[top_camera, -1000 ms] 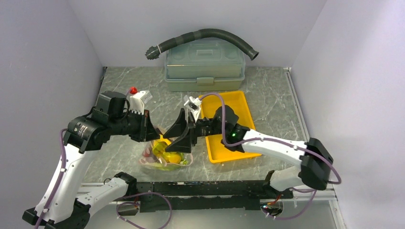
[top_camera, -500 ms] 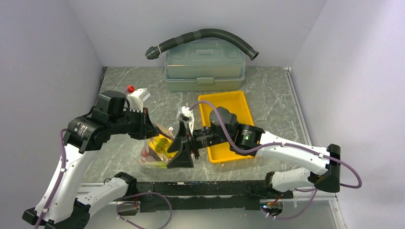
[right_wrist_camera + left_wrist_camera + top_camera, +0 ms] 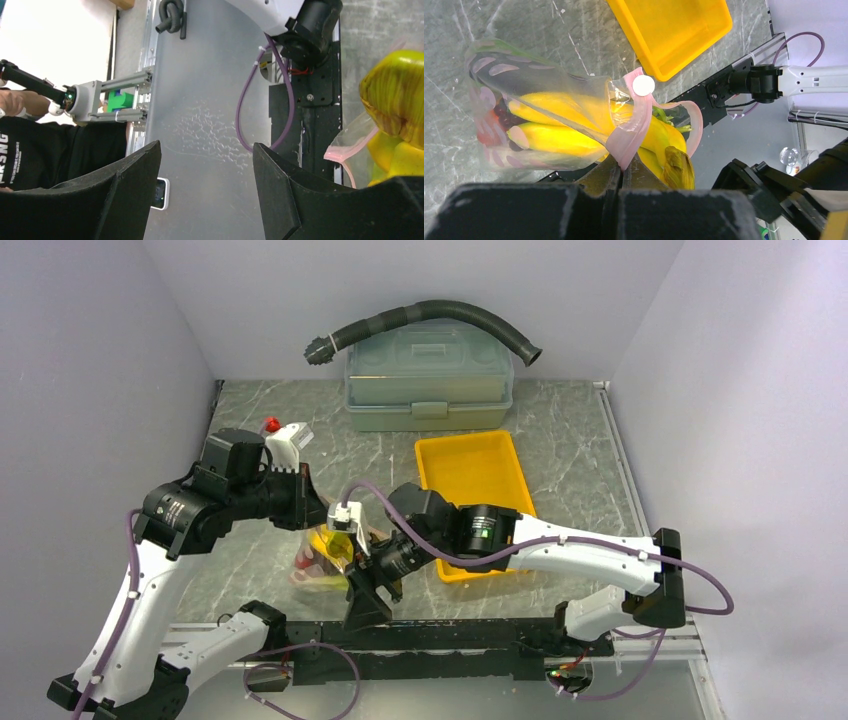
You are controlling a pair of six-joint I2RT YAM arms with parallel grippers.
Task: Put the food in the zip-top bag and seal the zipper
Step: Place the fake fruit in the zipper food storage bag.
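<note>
The clear zip-top bag (image 3: 539, 95) with pink dots holds yellow bananas (image 3: 559, 140) and dark and red pieces of food. My left gripper (image 3: 626, 167) is shut on the pink zipper strip (image 3: 634, 127) at the bag's mouth, holding it up. The mouth is open and a banana end (image 3: 676, 167) sticks out. In the top view the bag (image 3: 318, 562) hangs below the left gripper (image 3: 312, 515). My right gripper (image 3: 368, 602) is open and empty near the table's front edge, beside the bag's mouth. In the right wrist view the banana end (image 3: 397, 95) and zipper strip (image 3: 347, 155) lie right of the open right gripper (image 3: 207, 165).
An empty yellow tray (image 3: 470, 472) lies right of the bag. A grey-green lidded box (image 3: 428, 380) with a dark hose (image 3: 430, 315) on top stands at the back. The black front rail (image 3: 450, 635) runs under the right gripper.
My right gripper has swung from beside the bag down and toward the front edge, turning to face off the table. The left gripper stays shut on the zipper strip.
</note>
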